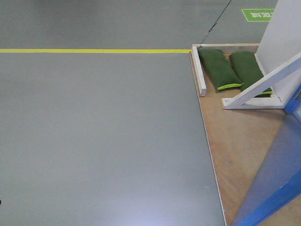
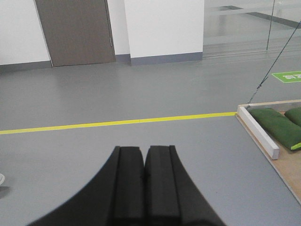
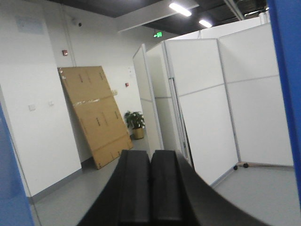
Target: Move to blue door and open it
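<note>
Seemingly the blue door [image 3: 288, 94] rises just right of the right hand [image 3: 150, 157] — which is pressed closed.

Glossy blue door [image 1: 277, 165], matt plywood base [image 1: 235, 136] — cloth sandbags [image 1: 218, 68], smooth floor [image 1: 94, 141]

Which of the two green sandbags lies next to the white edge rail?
The left sandbag in the front view, alongside the rail; the other sandbag lies partly under the diagonal brace.
</note>
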Tool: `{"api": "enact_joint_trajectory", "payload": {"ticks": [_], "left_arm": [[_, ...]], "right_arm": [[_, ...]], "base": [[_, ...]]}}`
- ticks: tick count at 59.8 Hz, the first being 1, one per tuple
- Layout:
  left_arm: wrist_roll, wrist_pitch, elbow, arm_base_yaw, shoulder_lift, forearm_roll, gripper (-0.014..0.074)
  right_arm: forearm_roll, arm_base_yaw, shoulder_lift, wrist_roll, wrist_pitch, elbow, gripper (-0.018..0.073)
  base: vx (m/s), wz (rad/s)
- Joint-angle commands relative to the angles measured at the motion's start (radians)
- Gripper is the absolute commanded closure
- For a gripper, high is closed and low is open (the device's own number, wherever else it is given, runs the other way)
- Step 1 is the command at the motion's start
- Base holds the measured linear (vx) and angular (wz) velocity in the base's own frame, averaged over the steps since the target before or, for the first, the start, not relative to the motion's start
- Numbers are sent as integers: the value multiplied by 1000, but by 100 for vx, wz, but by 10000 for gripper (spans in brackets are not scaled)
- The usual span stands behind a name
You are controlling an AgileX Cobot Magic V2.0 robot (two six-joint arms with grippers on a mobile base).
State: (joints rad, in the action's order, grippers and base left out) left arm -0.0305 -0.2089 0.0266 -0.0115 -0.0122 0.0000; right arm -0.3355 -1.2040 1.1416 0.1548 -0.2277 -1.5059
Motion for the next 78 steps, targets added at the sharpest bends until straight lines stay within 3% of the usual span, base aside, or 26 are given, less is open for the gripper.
{"api": "enact_joint_trajectory", "payload": {"ticks": [1, 17, 41, 63, 78], "left_arm": [[3, 84, 6, -8, -14, 0, 526], [3, 84, 6, -8, -14, 0, 526], [3, 84, 6, -8, -14, 0, 526], [3, 84, 6, -8, -14, 0, 526], [3, 84, 6, -8, -14, 0, 526]], "right_arm": [[38, 53, -1, 12, 53, -26, 567], [175, 202, 47, 12, 132, -26, 567], [175, 380, 68, 12, 138, -26, 567], [179, 486, 68, 12, 141, -26, 567], [179, 653, 84, 12, 142, -26, 567]], "base": [[0, 0], [0, 0], [0, 0], [0, 0], [0, 0]]}}
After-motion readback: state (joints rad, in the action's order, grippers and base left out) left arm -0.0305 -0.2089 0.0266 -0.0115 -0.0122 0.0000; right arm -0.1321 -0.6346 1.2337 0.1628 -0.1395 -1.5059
